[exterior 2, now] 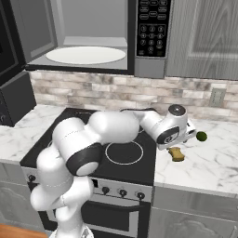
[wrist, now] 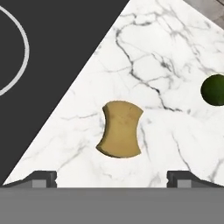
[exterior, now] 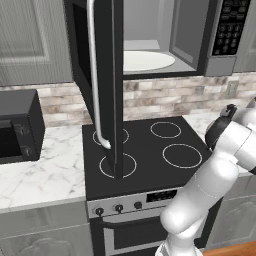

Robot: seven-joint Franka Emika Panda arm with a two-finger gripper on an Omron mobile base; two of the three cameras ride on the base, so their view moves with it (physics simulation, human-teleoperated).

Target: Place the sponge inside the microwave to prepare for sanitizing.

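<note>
In the hand view the gripper [wrist: 112, 177] hangs over the white marble surface [wrist: 175, 144], and its two dark fingertips [wrist: 43, 178] stand wide apart with nothing between them. Just beyond the fingertips, between their lines, lies the small yellow-tan sponge [wrist: 120, 129] with pinched-in sides, flat on the marble and not touched by the gripper. A little farther and to one side is a small round dark green ball [wrist: 214, 89], apart from the sponge. The edge of the black glass cooktop [wrist: 48, 57] with a white ring mark runs near the sponge on the other side.

In the right base view the white arm reaches over the cooktop [exterior 2: 93, 139] to the surface [exterior 2: 209, 162] at the right of the stove; the sponge [exterior 2: 176, 154] lies there just below the hand, and the green ball [exterior 2: 201, 136] is near it, closer to the wall.

Farther, above the stove, the large dark grey microwave [exterior 2: 148, 60] hangs with its door open. Its white round turntable [exterior 2: 86, 55] is bare. In the left base view the black door [exterior: 102, 75] with a long silver bar handle [exterior: 95, 75] swings out to the left.
</note>
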